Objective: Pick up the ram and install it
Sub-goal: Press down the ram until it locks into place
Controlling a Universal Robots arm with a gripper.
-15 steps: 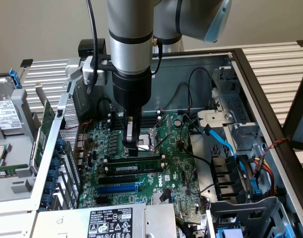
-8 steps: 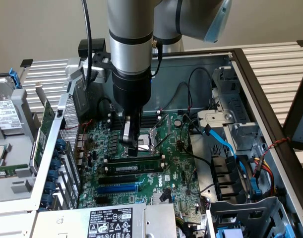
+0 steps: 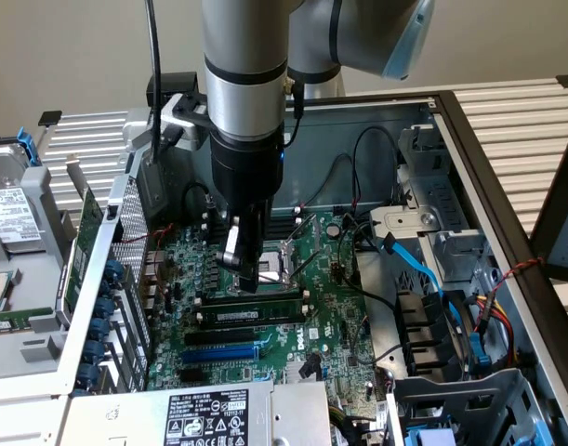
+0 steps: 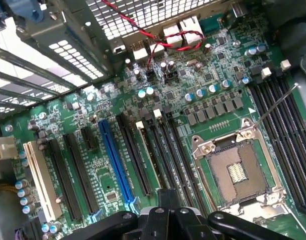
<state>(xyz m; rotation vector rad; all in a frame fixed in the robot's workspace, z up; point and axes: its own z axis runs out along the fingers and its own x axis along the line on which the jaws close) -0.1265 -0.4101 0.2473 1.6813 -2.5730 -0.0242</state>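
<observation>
One ram (image 3: pixel 253 314) lies already in a slot on the motherboard (image 3: pixel 330 307), flat and level between its end clips, just beside the CPU socket (image 3: pixel 285 261) in the exterior view. The gripper (image 3: pixel 249 276) stands directly above it with its fingers pressed together, holding nothing, its tip close to the stick's top edge. I judge the installing mostly done; whether the clips are fully latched I cannot tell.
</observation>
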